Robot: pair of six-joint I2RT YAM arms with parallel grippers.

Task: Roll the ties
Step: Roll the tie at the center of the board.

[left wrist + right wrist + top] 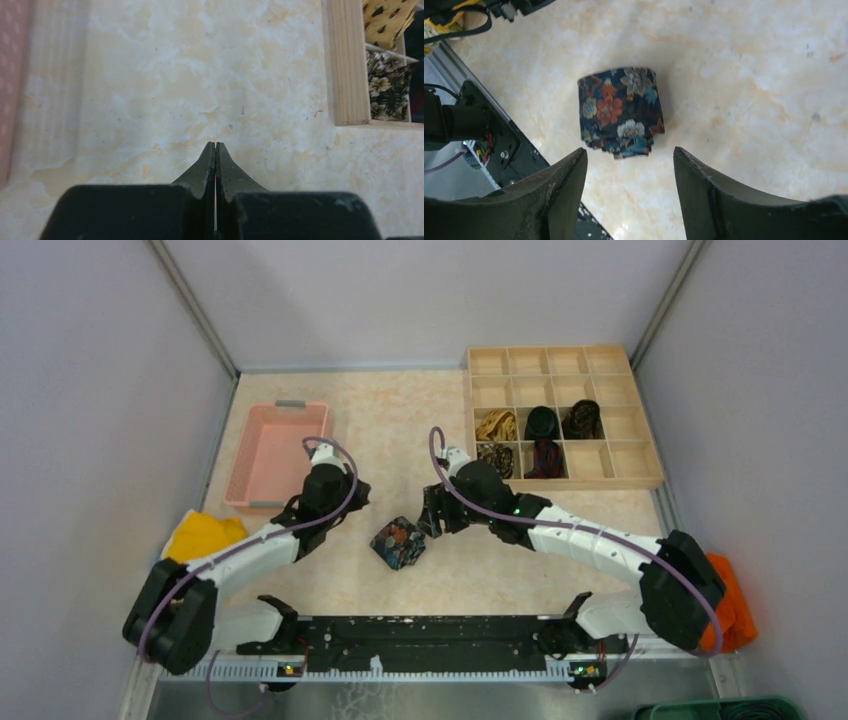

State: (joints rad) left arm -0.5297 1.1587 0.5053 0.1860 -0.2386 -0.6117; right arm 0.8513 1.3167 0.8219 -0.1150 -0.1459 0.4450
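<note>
Desk [400, 420] layout: wooden tray [652, 478] far right, pink basket [272, 452] far left, open marble between them.

Five ties are coiled in the tray's near-left cells. The top row and right column are free.

One rolled floral tie [398, 542] sits loose mid-desk, closer to the near rail [430, 632] than to the tray.

Right hand [629, 159] is the nearer one. Fingers spread wide, holding nothing, coil just ahead of the tips and roughly centred on the gap, not touching. The coil is squat, no real long axis, stepped edge toward the hand.

Left hand [215, 146] is pinched shut and empty over bare desk, off to the coil's left.

My read: right arm straddles the coil, then closes and soon opens again, leaving it on the desk.
</note>
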